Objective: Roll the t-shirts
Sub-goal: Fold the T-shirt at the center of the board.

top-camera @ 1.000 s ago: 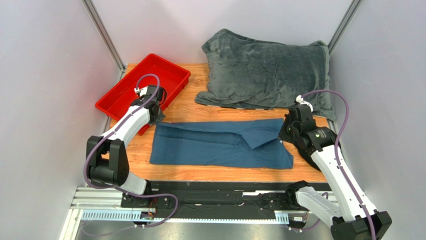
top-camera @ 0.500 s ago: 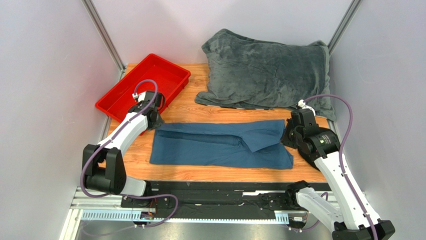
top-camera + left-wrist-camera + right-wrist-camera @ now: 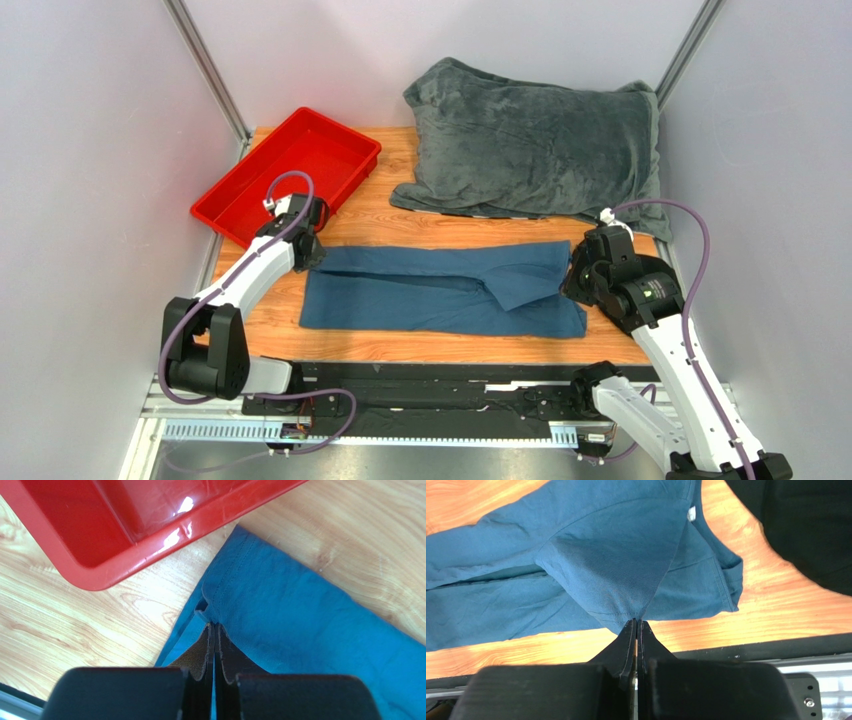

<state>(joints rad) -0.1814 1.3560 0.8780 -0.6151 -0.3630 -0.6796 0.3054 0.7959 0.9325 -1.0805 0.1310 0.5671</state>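
The dark teal t-shirt [image 3: 440, 290] lies flat on the wooden table, folded into a long strip running left to right. My left gripper [image 3: 312, 250] is at its far left corner, jaws shut on the hem; in the left wrist view the fingertips [image 3: 214, 626] pinch the blue cloth [image 3: 300, 620]. My right gripper [image 3: 570, 275] is at the strip's right end, shut on a folded flap. In the right wrist view the cloth [image 3: 616, 565] tents up to the closed tips [image 3: 636, 621].
A red tray [image 3: 250, 190] stands at the back left, its rim [image 3: 125, 575] close beside the left gripper. A large grey blanket [image 3: 540, 140] fills the back right and a separate black item shows in the right wrist view [image 3: 806, 525]. A black rail runs along the near edge.
Both grippers have moved toward the near edge while holding the shirt. The far edge of the shirt has come with them and the strip is slightly narrower.
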